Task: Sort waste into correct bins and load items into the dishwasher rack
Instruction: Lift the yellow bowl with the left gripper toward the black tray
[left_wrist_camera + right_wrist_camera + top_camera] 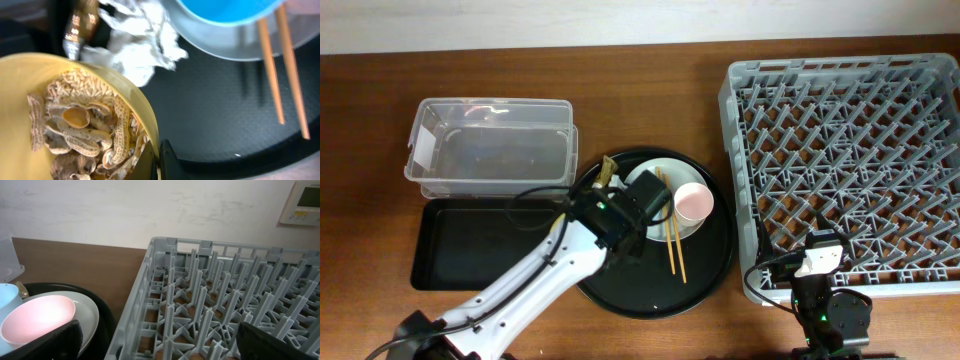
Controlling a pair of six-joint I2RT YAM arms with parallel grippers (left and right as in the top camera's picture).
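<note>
Napkins (135, 35) just beside yellow bowl (17, 85); chopsticks (272, 75) overhang plate (215, 44).

Tub (490, 145): we find it at the left rear of the table (650, 90).
Flat tray (470, 245): just in front of the tub.
Round tray (710, 265): between flat tray and rack (845, 160).
Plate (665, 172): on the round tray's rear half, a cup (693, 202) on it.
Chopsticks (674, 245): across the plate's front edge onto the round tray.
Bowl (15, 90): we see shells (85, 130) inside, with napkins (140, 35) between bowl and plate.

The white left arm (525, 280) carries a black pincer (159, 162).
</note>
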